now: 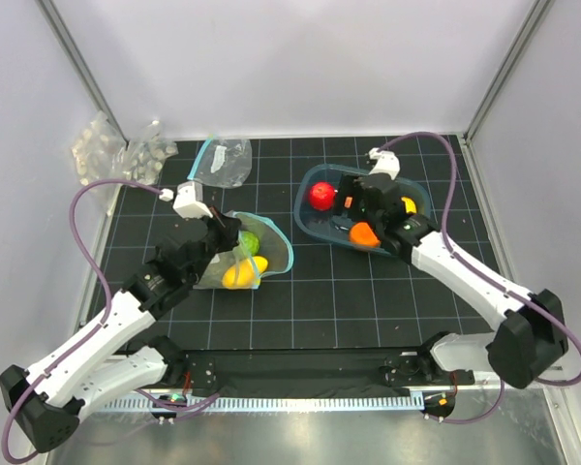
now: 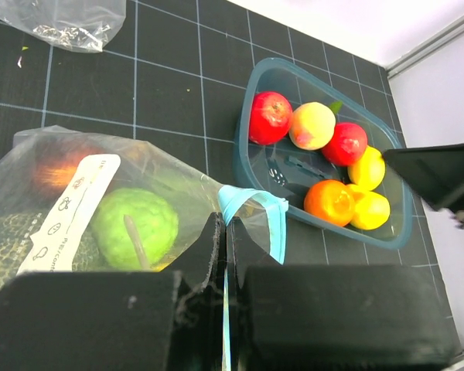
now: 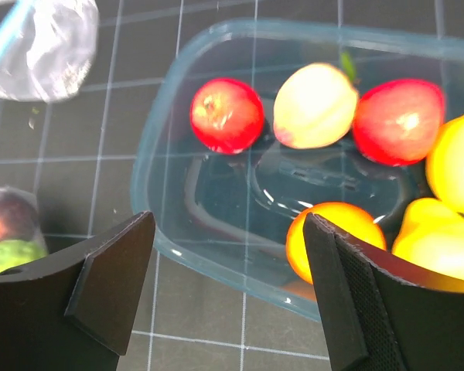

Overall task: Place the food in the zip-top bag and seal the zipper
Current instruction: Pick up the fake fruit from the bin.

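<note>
Gridded mat: left gripper pinches zipper; right gripper gapes empty, half-hiding lemons.

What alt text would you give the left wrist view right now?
The left gripper is shut on the teal zipper of the zip-top bag, which holds a green fruit and a melon. Beyond it, a teal tub holds six red, peach, orange and yellow fruits.

Open mat nearside of zip-top bag and fruit-crowded tub.
</note>
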Action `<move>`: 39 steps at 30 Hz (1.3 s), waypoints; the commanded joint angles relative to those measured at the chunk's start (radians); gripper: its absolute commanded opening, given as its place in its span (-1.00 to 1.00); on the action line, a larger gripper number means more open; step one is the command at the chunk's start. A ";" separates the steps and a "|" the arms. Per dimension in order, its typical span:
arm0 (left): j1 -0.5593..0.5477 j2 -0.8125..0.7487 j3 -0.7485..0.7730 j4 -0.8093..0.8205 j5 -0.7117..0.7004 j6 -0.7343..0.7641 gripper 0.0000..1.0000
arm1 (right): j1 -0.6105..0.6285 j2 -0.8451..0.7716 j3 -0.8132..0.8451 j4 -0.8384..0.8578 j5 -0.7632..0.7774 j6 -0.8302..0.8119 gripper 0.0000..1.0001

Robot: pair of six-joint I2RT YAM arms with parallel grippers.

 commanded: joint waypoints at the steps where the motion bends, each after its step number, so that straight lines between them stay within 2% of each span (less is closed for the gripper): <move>1: 0.002 0.005 0.037 0.031 -0.005 0.016 -0.99 | 0.010 0.080 0.026 0.046 -0.012 0.011 0.70; 3: 0.003 0.008 0.042 0.031 0.011 0.015 -1.00 | 0.004 0.167 0.068 0.067 0.013 0.007 0.72; 8: 0.002 0.004 0.042 0.028 0.046 0.001 -0.99 | -0.002 0.373 0.237 0.001 0.083 0.001 0.99; 19: 0.003 0.039 0.052 0.030 0.087 -0.008 -1.00 | -0.008 0.741 0.540 0.001 0.125 -0.053 0.99; 23: 0.002 0.033 0.051 0.030 0.084 -0.005 -1.00 | -0.013 0.853 0.644 -0.066 0.154 -0.047 0.97; 27: 0.003 0.028 0.051 0.028 0.086 -0.004 -1.00 | -0.026 0.852 0.637 -0.085 0.166 -0.021 0.80; 32: 0.003 0.038 0.051 0.030 0.089 -0.007 -1.00 | -0.040 0.788 0.561 -0.036 0.109 0.002 0.30; 35: 0.002 0.039 0.052 0.030 0.089 -0.004 -1.00 | -0.039 0.710 0.521 -0.023 0.066 0.014 0.22; 39: 0.002 0.048 0.052 0.031 0.083 -0.002 -0.99 | -0.040 0.544 0.367 0.058 -0.022 0.030 0.16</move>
